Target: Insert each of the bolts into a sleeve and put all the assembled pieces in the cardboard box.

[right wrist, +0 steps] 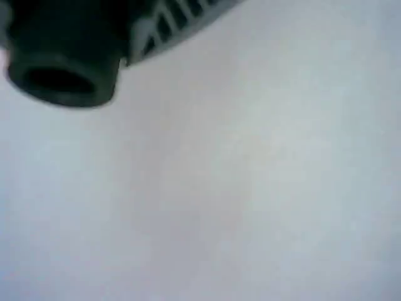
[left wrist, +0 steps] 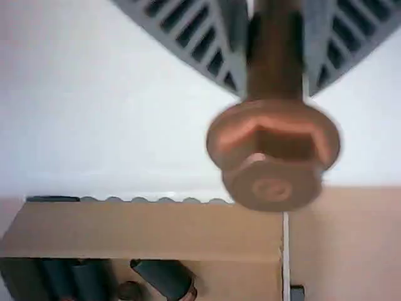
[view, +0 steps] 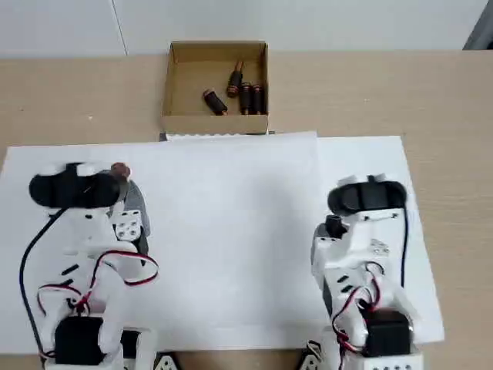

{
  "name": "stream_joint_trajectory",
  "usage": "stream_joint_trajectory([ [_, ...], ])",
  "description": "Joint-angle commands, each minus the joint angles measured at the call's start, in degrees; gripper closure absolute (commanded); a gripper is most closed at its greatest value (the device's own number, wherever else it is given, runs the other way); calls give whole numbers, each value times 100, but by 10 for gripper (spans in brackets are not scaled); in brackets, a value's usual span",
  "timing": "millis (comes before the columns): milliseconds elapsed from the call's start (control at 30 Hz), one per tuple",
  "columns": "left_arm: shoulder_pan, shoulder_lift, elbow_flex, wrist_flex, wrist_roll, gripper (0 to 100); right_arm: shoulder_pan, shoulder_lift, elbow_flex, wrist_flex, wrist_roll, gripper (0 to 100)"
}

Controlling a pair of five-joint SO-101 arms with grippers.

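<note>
1. The left gripper [left wrist: 274, 63] is clamped on the shank of a copper bolt [left wrist: 274, 153]. Its ribbed grey fingers [left wrist: 188, 31] press on either side, and the flanged hexagonal head juts free beyond the tips.
2. In the high view this arm sits at 8 o'clock on the table [view: 447, 100], over the white paper sheet [view: 231, 231]. The bolt's head shows at the arm's far end, towards 12 o'clock.
3. The right gripper [view: 333, 233] is at 4 o'clock and holds a black sleeve [right wrist: 62, 59]. Its jaws are drawn in narrow around the sleeve. The sleeve's open bore shows at its free end, above the paper.
4. The bolt and the sleeve are well apart, the bolt towards 9 o'clock of the sheet and the sleeve towards 3 o'clock.
5. The cardboard box [view: 217, 122] stands at 12 o'clock, at the paper's far edge.
6. Four assembled pieces [view: 245, 96] lie in the box. Three are clustered towards its 2 o'clock side, and one lies tilted nearer the middle.
</note>
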Motion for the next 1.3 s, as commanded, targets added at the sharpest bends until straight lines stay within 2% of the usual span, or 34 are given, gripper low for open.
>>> stream_joint_trajectory([
  [0,-9,-299,171,-193,484,995,-233,-48,193,-664,35,995],
  [300,9,-1081,1059,-202,1073,995,-813,-48,1345,-1974,44,995],
  [467,18,-1697,1675,-202,1943,995,-1235,-48,1705,-2492,53,995],
  [700,193,-1653,1824,-202,2998,994,-1947,-48,1899,-2738,53,995],
  [833,756,-1653,1824,-264,3244,994,-2316,-48,1899,-2738,62,995],
  [1000,1336,-1653,2035,-949,3437,994,-2782,-48,2040,-2949,624,995],
  [1133,1547,-1653,2404,-1565,3437,994,-2941,-48,2127,-3319,1064,995],
  [1267,1653,-1653,2501,-1732,3446,994,-3204,-48,2259,-3380,1407,995],
])
